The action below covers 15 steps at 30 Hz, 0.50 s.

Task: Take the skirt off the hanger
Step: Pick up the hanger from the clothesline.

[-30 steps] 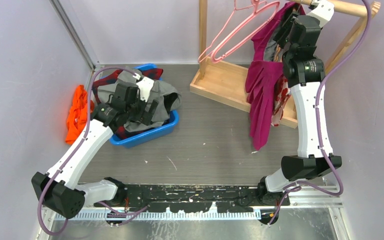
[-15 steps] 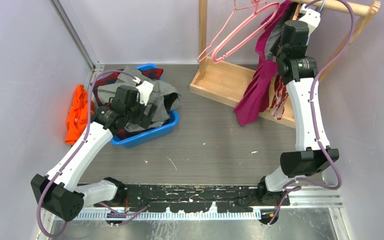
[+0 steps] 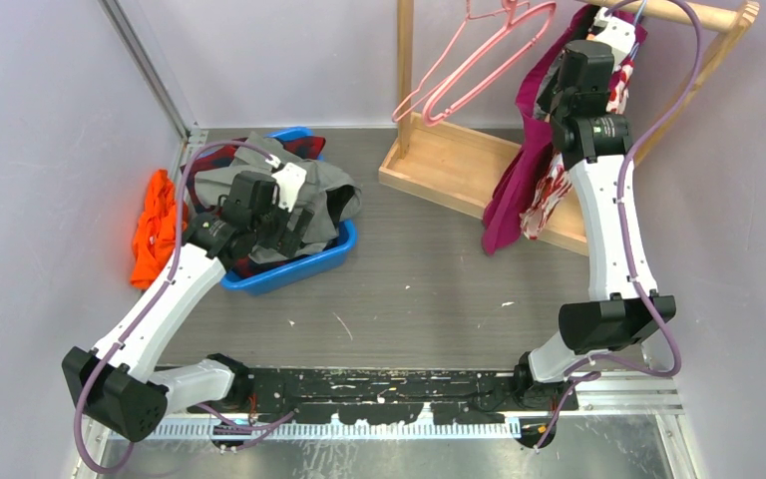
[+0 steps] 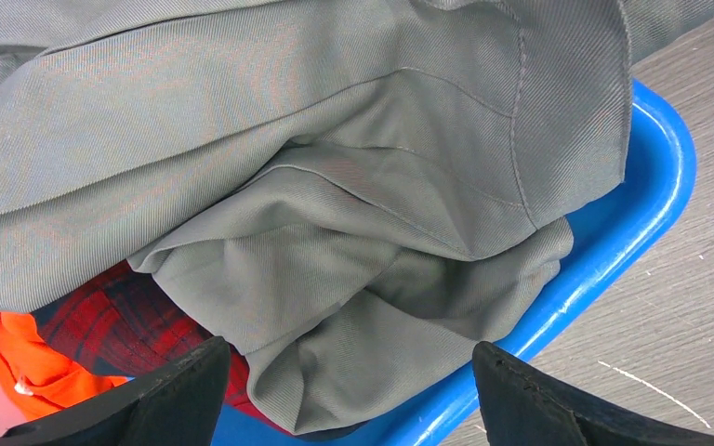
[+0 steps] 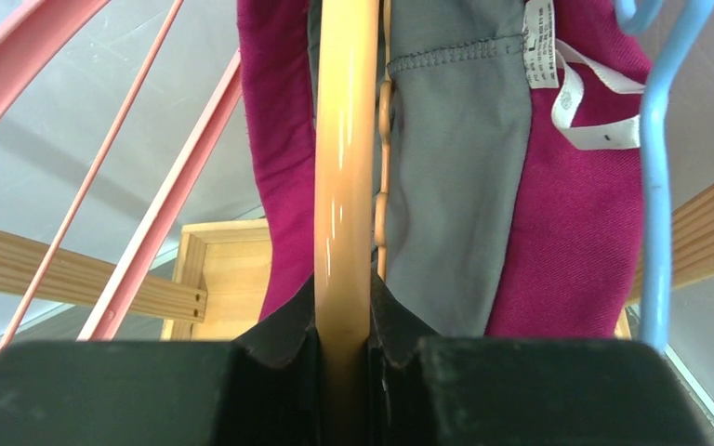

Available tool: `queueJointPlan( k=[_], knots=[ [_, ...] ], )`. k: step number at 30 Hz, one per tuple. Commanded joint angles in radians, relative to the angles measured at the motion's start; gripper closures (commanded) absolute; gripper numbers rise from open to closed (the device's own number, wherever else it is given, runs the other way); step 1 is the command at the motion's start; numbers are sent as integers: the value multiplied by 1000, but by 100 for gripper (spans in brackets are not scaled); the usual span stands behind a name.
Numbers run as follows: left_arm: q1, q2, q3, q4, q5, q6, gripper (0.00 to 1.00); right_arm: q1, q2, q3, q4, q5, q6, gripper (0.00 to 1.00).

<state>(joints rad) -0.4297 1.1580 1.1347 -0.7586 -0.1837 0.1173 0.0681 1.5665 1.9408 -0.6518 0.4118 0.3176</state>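
While right gripper (image 5: 344, 321) tightened on hanger (image 5: 344, 139), skirt (image 3: 512, 195) hem rose

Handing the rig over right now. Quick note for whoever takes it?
Left gripper: open, holding nothing, over the grey garment in the blue bin.
Right gripper: shut on a wooden bar up at the rack; hanger or rail, cannot tell. The magenta skirt hangs just behind it.
Done: grip made.
Left: skirt not yet off; probably work it free next.
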Motion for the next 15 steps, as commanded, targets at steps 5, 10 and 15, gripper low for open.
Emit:
queueJointPlan(
  k=[5,10,15],
  knots=[
    [-7,-12,3,42,-10,19,1,54,-72,101,115,25,-51,99],
    [-7,-12,5,42,-7,18,1,105,-93,150,132,54,-91,99],
    [-7,-7,13,44,-1,18,1,131,-119,161,147,92,-132,99]
  ],
)
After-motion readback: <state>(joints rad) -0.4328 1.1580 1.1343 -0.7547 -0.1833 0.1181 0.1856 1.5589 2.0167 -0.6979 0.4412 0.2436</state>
